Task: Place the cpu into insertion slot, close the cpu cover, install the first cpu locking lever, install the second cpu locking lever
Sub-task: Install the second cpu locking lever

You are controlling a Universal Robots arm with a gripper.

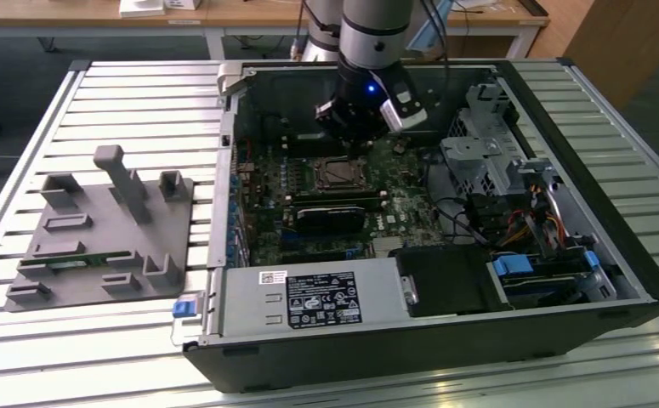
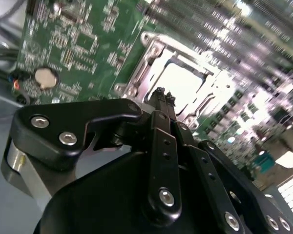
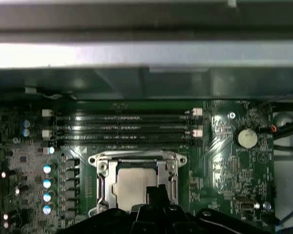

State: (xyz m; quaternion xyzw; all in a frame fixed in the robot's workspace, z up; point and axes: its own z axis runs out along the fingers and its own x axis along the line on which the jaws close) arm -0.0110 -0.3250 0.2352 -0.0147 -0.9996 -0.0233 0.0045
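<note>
While the cover (image 3: 136,161) lies closed, cpu (image 3: 132,183) sits flat beneath.

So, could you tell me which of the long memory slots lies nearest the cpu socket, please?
The last of the four memory slots, the one directly bordering the cpu cover; the other three lie farther off, towards the case wall.

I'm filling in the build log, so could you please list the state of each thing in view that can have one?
cpu: seated in the insertion slot, metal top showing.
cpu cover: closed, framing the cpu.
insertion slot: occupied.
gripper: fingers shut, empty, just above the cover's edge.
computer case: side open, lying flat on the slatted table.
memory slots: latched shut, whether filled can't be told.
</note>
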